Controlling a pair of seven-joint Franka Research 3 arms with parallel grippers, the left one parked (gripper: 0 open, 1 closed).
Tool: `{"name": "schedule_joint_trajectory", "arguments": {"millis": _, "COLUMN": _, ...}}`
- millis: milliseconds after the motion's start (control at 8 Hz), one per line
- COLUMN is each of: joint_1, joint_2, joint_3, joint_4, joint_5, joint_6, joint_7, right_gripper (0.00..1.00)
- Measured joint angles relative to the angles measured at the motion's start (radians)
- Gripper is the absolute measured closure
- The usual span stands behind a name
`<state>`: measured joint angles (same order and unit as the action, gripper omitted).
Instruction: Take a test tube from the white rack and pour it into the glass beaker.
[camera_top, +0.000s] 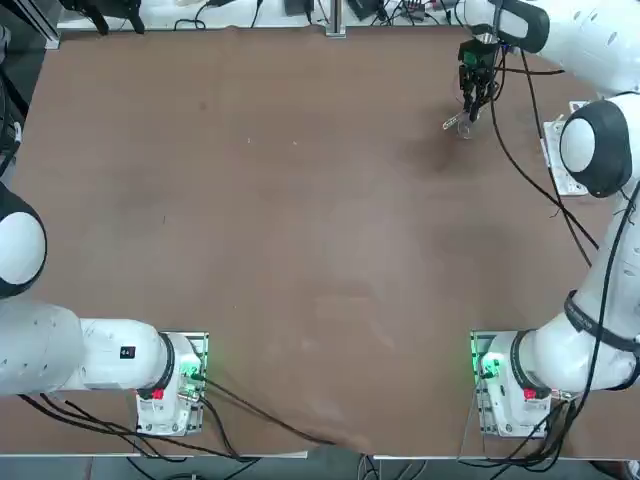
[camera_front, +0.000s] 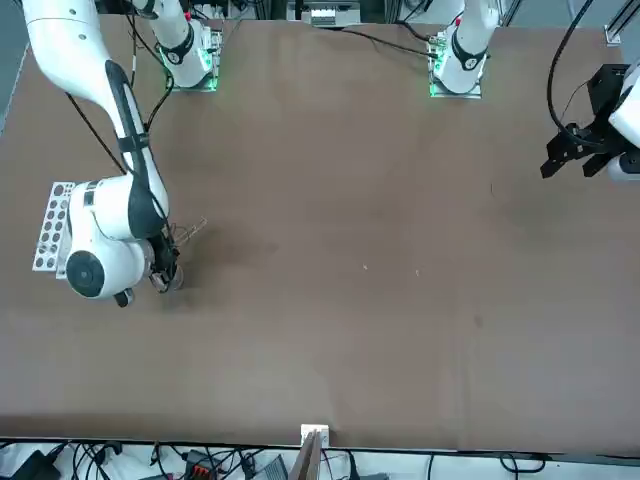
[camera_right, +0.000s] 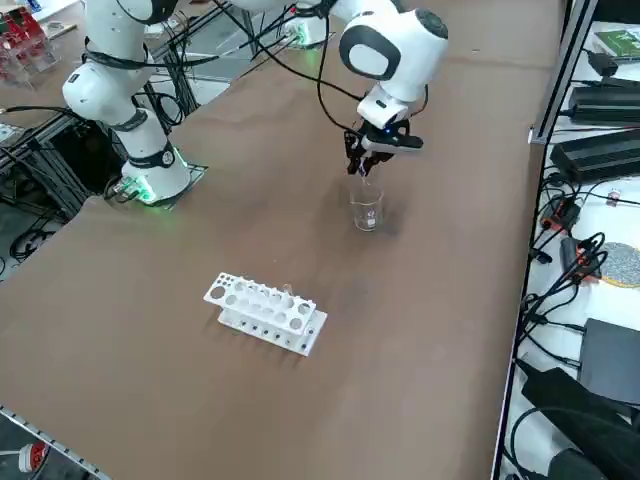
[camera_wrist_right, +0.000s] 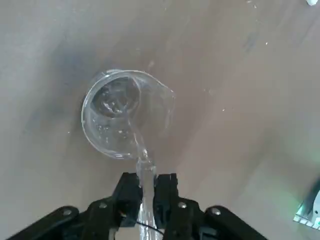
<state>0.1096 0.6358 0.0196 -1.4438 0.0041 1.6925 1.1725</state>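
Right gripper (camera_wrist_right: 146, 192) is clamped on a clear test tube (camera_wrist_right: 145, 175), tipped w/ its mouth at the rim of the glass beaker (camera_wrist_right: 122, 114), far side of the table. White rack (camera_right: 263, 311) sits well apart. Risk imo: tube nudges the rim & topples the beaker, or pours outside it.

Count on the surface (camera_right: 200, 330): one rack, one beaker, one tube

One white rack (camera_right: 264, 313) lies on the brown surface, one glass beaker (camera_right: 367, 211) stands apart from it, and one clear test tube (camera_wrist_right: 145, 187) is pinched in the one right claw (camera_wrist_right: 146, 192) just above the beaker.
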Motion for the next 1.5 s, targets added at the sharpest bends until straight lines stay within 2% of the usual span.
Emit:
{"name": "schedule_joint_trajectory", "arguments": {"millis": 750, "joint_1": -0.042, "joint_2": 0.006, "joint_3": -0.002, "joint_4": -0.001, "joint_5": 0.098, "joint_6": 0.001, "joint_7": -0.086, "right_gripper": 0.82}}
{"name": "schedule_joint_trajectory", "arguments": {"millis": 1500, "joint_1": -0.058, "joint_2": 0.007, "joint_3": -0.002, "joint_4": -0.001, "joint_5": 0.115, "joint_6": 0.001, "joint_7": -0.095, "right_gripper": 0.82}}
